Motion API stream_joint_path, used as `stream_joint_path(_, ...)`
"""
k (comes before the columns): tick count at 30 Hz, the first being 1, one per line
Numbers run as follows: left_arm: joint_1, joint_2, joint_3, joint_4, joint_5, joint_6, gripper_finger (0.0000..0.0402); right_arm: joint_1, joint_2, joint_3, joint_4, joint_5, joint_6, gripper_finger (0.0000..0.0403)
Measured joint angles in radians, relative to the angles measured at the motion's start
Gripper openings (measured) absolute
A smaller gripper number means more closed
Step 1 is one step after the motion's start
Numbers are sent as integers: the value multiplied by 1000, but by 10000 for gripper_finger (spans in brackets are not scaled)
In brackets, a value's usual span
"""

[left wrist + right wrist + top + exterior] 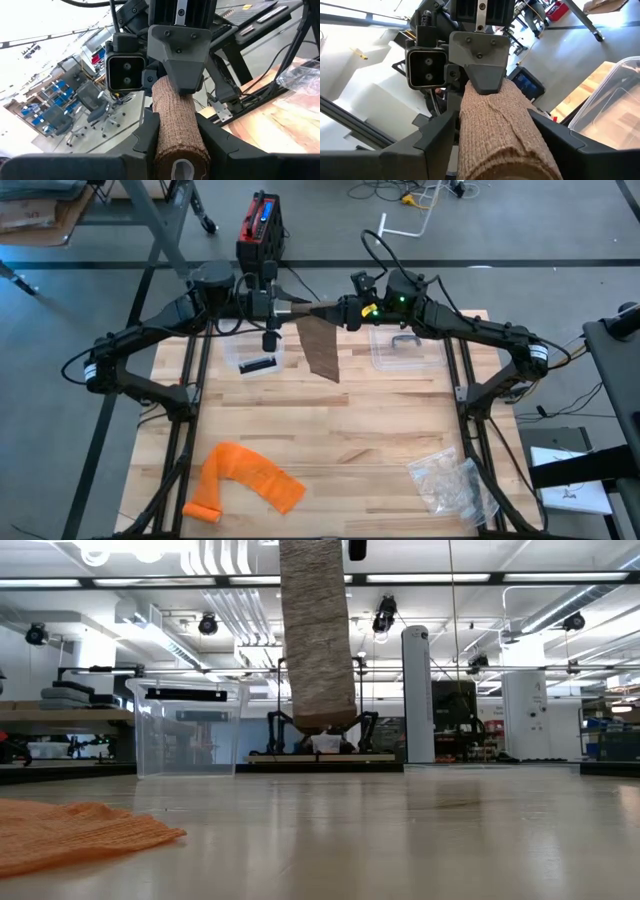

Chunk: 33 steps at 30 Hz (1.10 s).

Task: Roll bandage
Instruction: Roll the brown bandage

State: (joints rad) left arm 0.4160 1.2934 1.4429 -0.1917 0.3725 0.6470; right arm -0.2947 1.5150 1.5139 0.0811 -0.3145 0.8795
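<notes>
Brown and loosely woven, the bandage (322, 345) hangs above the far middle of the wooden table (330, 440) in the high view, its rolled part stretched between the left gripper (283, 312) and the right gripper (340, 312), which face each other from either side while a flat tail drops down toward the boards. Two clear plastic containers (252, 352) sit on the table just beyond that tail, one on each side; an orange cloth (243, 478) lies crumpled near the front left corner and a clear plastic bag (452, 480) near the front right. From the low view, the tail of the bandage (318, 635) hangs straight down from above and ends well clear of the tabletop, with one clear container (186, 726) behind it to the left and the orange cloth (75, 830) at the near left. Through the left wrist view, that arm's two dark fingers (146, 137) are clamped against the sides of the bandage roll (177, 125), whose far end runs into the opposite gripper. Looking through the right wrist view, its fingers (437, 131) stand wider and are closed around the thicker wound end of the bandage (500, 130).
</notes>
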Motion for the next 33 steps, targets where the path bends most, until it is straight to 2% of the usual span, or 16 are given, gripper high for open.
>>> stream_joint_path(12,0,0,0,0,2,25,100,0,0,0,2,1,-11,179)
stream_joint_path(15,0,0,0,-1,2,6,111,0,0,0,3,1,-27,166)
stream_joint_path(21,0,0,0,-5,0,-125,162,0,0,0,5,0,-116,157)
stream_joint_path(28,1,-9,0,-35,-7,-350,235,0,0,2,9,0,-200,151)
stream_joint_path(33,1,-25,0,-70,52,-480,271,0,0,2,5,13,-288,147)
